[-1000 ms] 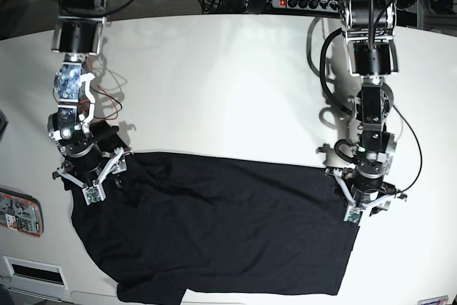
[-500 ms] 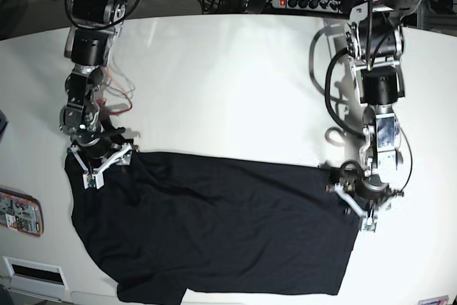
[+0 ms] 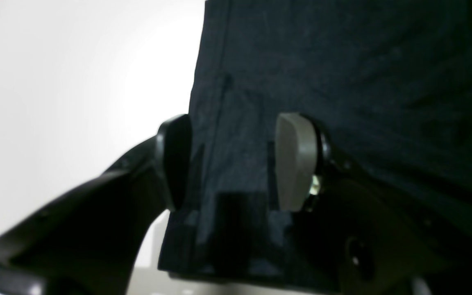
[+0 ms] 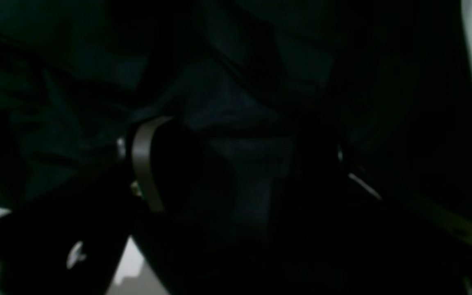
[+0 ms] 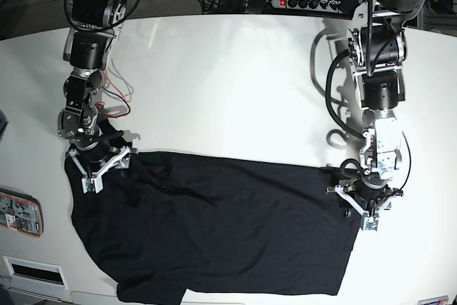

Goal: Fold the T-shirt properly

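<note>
Since a second ago the right arm has drawn back a little toward the far side of the white desk (image 5: pixel 228 83) and both arms have come down lower at the cloth. The right gripper (image 5: pixel 100 169) now sits closer to the T-shirt's (image 5: pixel 214 226) far left corner, and the left gripper (image 5: pixel 365 208) has slid a little outward along the shirt's right edge. The shirt itself lies much as it did, spread flat over the near half of the desk, its lower hem at the near edge.

Both arms reach steeply down from their mounts at the far corners, wrists pointed at the desk. In the left wrist view the jaws stand part open, one grey pad (image 3: pixel 295 162) over the cloth and the other finger at the shirt's edge, with the hem running between them; nothing is pinched. In the right wrist view the jaws are wide over dark, rumpled fabric; whether they touch it is too dim to tell.

A red-edged device (image 5: pixel 20 212) lies at the desk's left edge, apart from the shirt. A power strip (image 5: pixel 303 3) and cables lie behind the desk.
</note>
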